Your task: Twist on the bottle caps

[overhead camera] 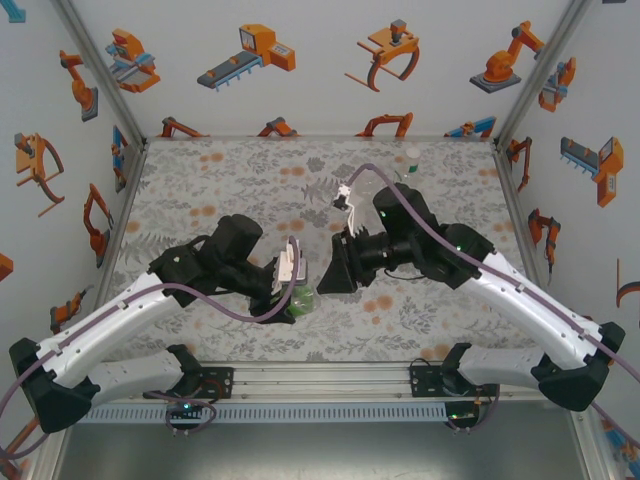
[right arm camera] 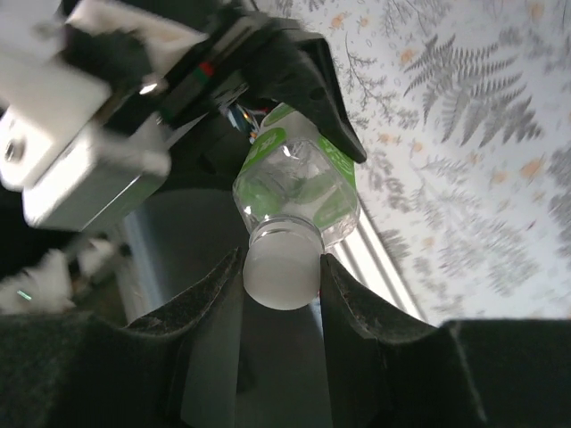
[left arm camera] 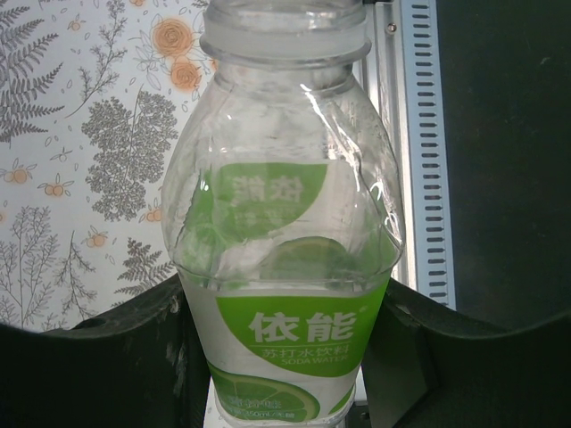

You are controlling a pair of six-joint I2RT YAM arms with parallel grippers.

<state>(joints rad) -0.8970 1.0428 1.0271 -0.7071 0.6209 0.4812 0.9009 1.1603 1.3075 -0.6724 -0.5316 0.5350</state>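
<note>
Over the near middle of the table, the left pincer is clenched around the body of a clear, green-labelled bottle. The bottle is tipped so its neck aims straight at the right pincer. That pincer is closed on the white cap seated on the neck, lined up with the bottle's long axis, so a twist looks due next.

Left arm, right arm: white link shells, black joint housings, black bases. Purple cable along each. Small green light on right arm. Left gripper, right gripper: fingers matte black, broad, tapering. White block at left wrist, white wires at right.
</note>
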